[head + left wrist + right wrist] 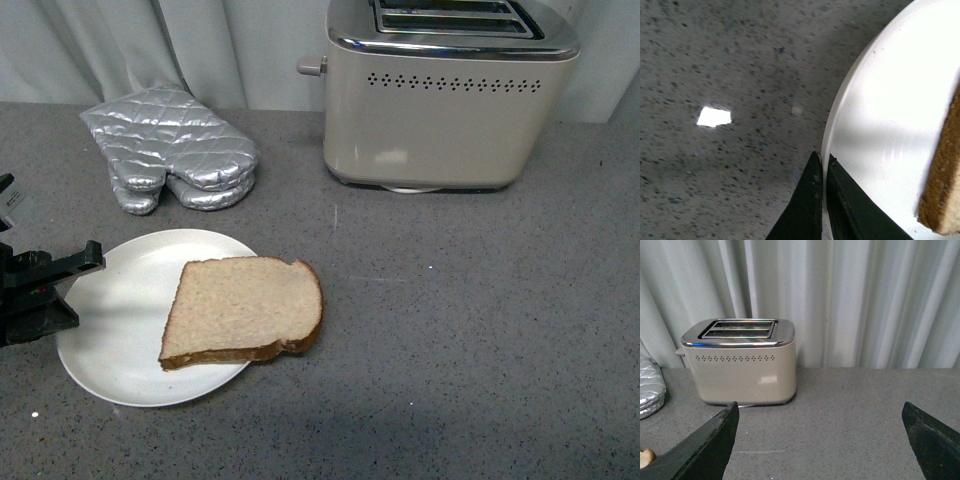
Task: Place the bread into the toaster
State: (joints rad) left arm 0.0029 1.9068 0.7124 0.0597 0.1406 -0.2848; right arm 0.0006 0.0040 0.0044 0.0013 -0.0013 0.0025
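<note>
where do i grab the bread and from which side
The rounded crust end of the bread, which overhangs the plate rim on the robot's right. Probably best from that side with the right gripper, one finger under the overhang, one on top.

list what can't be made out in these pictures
Toaster slot insides: front view's top edge cuts them; right wrist view too shallow.
Left gripper body: cut off by front view's left edge.
Bread: left wrist view shows only a crust corner at its edge.
</note>
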